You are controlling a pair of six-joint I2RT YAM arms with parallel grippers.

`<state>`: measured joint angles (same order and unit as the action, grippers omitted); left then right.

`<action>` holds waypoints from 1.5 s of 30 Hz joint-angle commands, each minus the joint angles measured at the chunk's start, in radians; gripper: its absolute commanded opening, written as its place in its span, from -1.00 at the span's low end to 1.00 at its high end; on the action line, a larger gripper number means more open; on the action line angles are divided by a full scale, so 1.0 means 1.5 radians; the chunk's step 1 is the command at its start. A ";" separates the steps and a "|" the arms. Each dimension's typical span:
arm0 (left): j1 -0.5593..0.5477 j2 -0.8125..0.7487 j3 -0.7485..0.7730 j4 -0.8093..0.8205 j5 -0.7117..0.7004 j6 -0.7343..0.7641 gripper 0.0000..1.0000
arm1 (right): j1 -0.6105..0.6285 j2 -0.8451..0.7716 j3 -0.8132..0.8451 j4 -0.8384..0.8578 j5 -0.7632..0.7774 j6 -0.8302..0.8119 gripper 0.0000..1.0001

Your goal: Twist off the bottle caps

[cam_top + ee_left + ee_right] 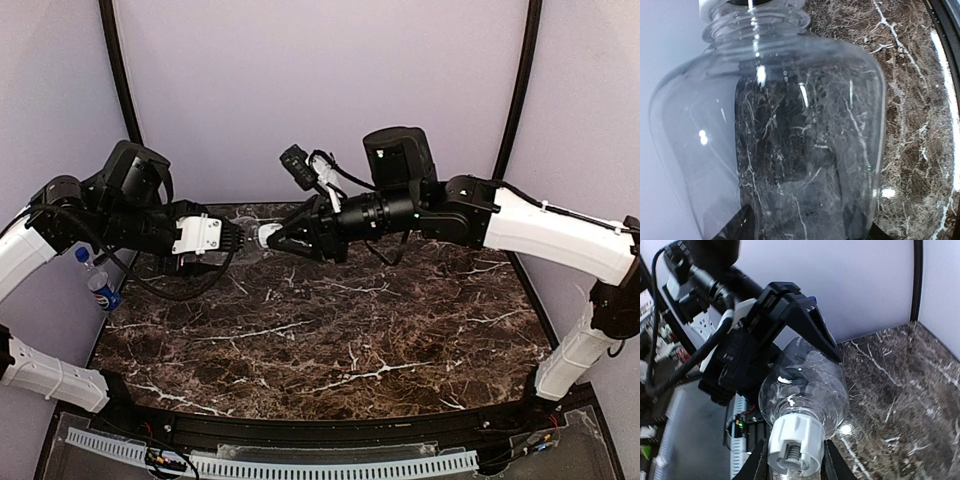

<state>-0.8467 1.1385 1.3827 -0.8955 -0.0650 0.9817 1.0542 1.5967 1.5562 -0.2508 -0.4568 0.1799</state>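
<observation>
The right jaws are closed on the white cap. In the right wrist view one dark finger presses each side of it, and the cap's end faces the camera. The cap sits on the neck of the plain bottle; how far it has turned on the thread cannot be told. The left jaws are clamped across the body of that bottle, their black fingers reaching over its shoulder in the right wrist view and showing as dark shapes through the clear plastic low in the left wrist view. From that camera the plain bottle fills nearly the whole picture, with the ringed neck and a sliver of the white cap at the top edge.

From above, the plain bottle lies roughly level, held off the bench between the two arms, over its rear part and left of centre. The white cap points towards the right arm, and the left arm comes in from the other side. The bench is dark marble with white veins.

Well apart, at the left edge of the bench and partly behind the left arm, stands a labelled bottle wearing a dark blue cap
</observation>
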 commanded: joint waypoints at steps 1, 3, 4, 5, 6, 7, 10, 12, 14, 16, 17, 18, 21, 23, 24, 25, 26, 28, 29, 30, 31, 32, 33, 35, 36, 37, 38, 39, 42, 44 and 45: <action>-0.007 0.008 0.026 -0.095 0.177 -0.020 0.11 | 0.073 -0.038 -0.023 0.003 0.048 -0.348 -1.00; -0.007 0.011 0.032 -0.111 0.195 -0.021 0.10 | 0.096 -0.042 -0.022 -0.013 0.089 -0.429 -1.00; -0.007 0.012 0.035 -0.122 0.202 -0.022 0.10 | 0.108 -0.044 -0.021 -0.021 0.110 -0.473 -1.00; -0.007 0.015 0.042 -0.128 0.215 -0.024 0.10 | 0.120 -0.047 -0.022 -0.026 0.131 -0.516 -1.00; -0.007 0.017 0.045 -0.140 0.221 -0.025 0.10 | 0.131 -0.051 -0.028 -0.029 0.150 -0.567 -1.00; -0.008 0.020 0.051 -0.151 0.233 -0.026 0.09 | 0.141 -0.057 -0.036 -0.029 0.166 -0.620 -1.00; -0.007 0.023 0.056 -0.170 0.249 -0.023 0.09 | 0.160 -0.086 -0.082 -0.023 0.197 -0.806 -1.00; -0.008 0.024 0.055 -0.178 0.255 -0.021 0.07 | 0.167 -0.103 -0.116 -0.012 0.211 -0.907 -1.00; -0.008 0.026 0.054 -0.181 0.257 -0.022 0.07 | 0.174 -0.106 -0.129 0.005 0.255 -0.972 -1.00; -0.008 0.028 0.054 -0.182 0.258 -0.024 0.06 | 0.178 -0.098 -0.120 0.005 0.292 -1.009 -1.00; -0.007 0.029 0.055 -0.181 0.256 -0.025 0.06 | 0.179 -0.095 -0.116 0.006 0.300 -1.022 -1.00; -0.007 0.029 0.055 -0.179 0.253 -0.026 0.06 | 0.179 -0.096 -0.115 0.013 0.310 -1.029 -1.00; -0.007 0.027 0.051 -0.170 0.238 -0.027 0.06 | 0.179 -0.109 -0.138 0.083 0.339 -0.999 -0.44; -0.007 0.020 0.038 -0.150 0.215 -0.033 0.06 | 0.178 -0.126 -0.151 0.119 0.350 -0.939 0.24; -0.007 0.017 0.024 -0.128 0.194 -0.040 0.06 | 0.177 -0.135 -0.159 0.138 0.356 -0.881 0.51; -0.008 0.010 0.016 -0.115 0.181 -0.043 0.06 | 0.174 -0.147 -0.164 0.150 0.356 -0.835 0.67; -0.007 0.005 -0.004 -0.081 0.150 -0.049 0.06 | 0.170 -0.158 -0.170 0.157 0.349 -0.791 0.88; -0.007 -0.007 -0.033 -0.013 0.083 -0.056 0.06 | 0.154 -0.186 -0.182 0.164 0.326 -0.679 0.97; -0.007 -0.013 -0.052 0.015 0.054 -0.058 0.06 | 0.142 -0.199 -0.188 0.164 0.312 -0.621 0.97; -0.007 -0.016 -0.061 0.074 -0.003 -0.059 0.06 | 0.122 -0.211 -0.193 0.164 0.285 -0.554 0.97; -0.007 -0.020 -0.081 0.103 -0.030 -0.056 0.06 | 0.104 -0.219 -0.197 0.164 0.252 -0.490 0.97; -0.007 -0.021 -0.089 0.159 -0.084 -0.045 0.06 | 0.089 -0.224 -0.197 0.164 0.227 -0.412 0.97; -0.008 -0.022 -0.107 0.186 -0.135 -0.037 0.06 | 0.073 -0.224 -0.191 0.164 0.199 -0.330 0.97; -0.008 -0.021 -0.134 0.262 -0.204 -0.005 0.07 | 0.049 -0.206 -0.160 0.164 0.182 -0.154 0.97; -0.008 -0.021 -0.145 0.311 -0.223 0.022 0.07 | 0.036 -0.193 -0.141 0.161 0.195 -0.062 0.96; -0.008 -0.022 -0.164 0.333 -0.256 0.051 0.08 | 0.022 -0.178 -0.119 0.128 0.211 0.039 0.91; -0.009 -0.024 -0.174 0.377 -0.270 0.063 0.08 | 0.004 -0.163 -0.100 0.092 0.225 0.128 0.80; -0.010 -0.026 -0.192 0.414 -0.291 0.085 0.08 | -0.008 -0.145 -0.082 0.062 0.229 0.210 0.70; -0.016 -0.029 -0.215 0.463 -0.319 0.120 0.08 | -0.020 -0.118 -0.070 0.057 0.220 0.318 0.59; -0.022 -0.030 -0.227 0.490 -0.333 0.146 0.08 | -0.027 -0.097 -0.060 0.063 0.205 0.353 0.61; -0.026 -0.030 -0.237 0.508 -0.340 0.164 0.08 | -0.035 -0.084 -0.053 0.064 0.183 0.369 0.62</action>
<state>-0.8661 1.1236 1.0649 -0.3244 -0.4622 1.1141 1.0229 1.4117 1.4384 -0.1173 -0.1165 0.4122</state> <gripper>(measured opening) 0.568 0.803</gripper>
